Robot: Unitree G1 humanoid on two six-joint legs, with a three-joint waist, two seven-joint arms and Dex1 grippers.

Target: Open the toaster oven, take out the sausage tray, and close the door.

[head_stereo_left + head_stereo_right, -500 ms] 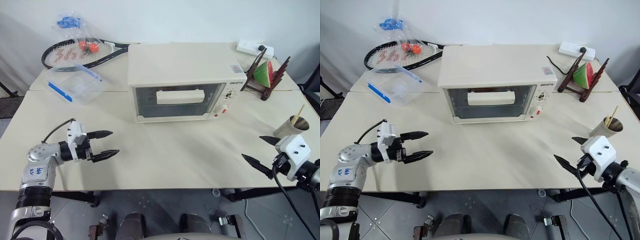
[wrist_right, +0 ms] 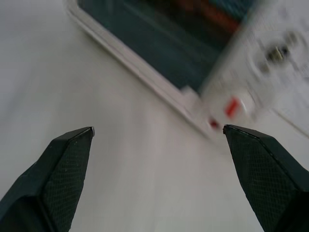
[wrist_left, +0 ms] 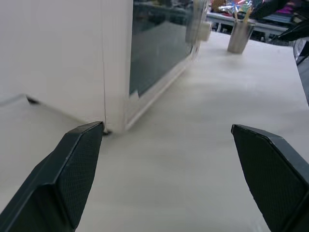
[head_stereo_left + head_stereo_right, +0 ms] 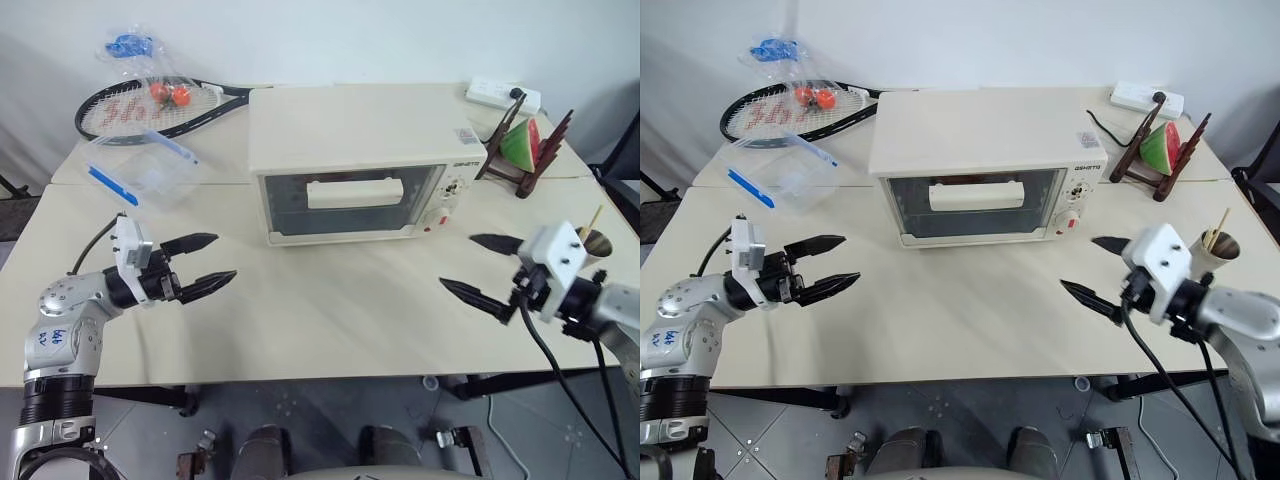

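Observation:
The cream-white toaster oven (image 4: 350, 130) stands at the middle of the table, its glass door (image 4: 352, 203) shut and the bar handle (image 4: 355, 192) across it. The sausage tray is hidden behind the glass. My left gripper (image 4: 222, 258) hovers open over the table, in front of and left of the oven, pointing toward its lower left corner (image 3: 108, 123). My right gripper (image 4: 457, 261) is open too, low over the table in front of the oven's right end, aimed at the knobs and red button (image 2: 231, 107). Neither holds anything.
A clear plastic box with blue trim (image 4: 145, 170) and a tennis racket (image 4: 150, 100) lie at the back left. A watermelon slice on a wooden stand (image 4: 522, 145) and a power strip (image 4: 503, 95) are at the back right. A metal cup with sticks (image 4: 597, 240) stands beside my right arm.
My right gripper has swung inward and forward from the table's right front edge toward the oven's right end. The left gripper has edged slightly forward. Both stay open.

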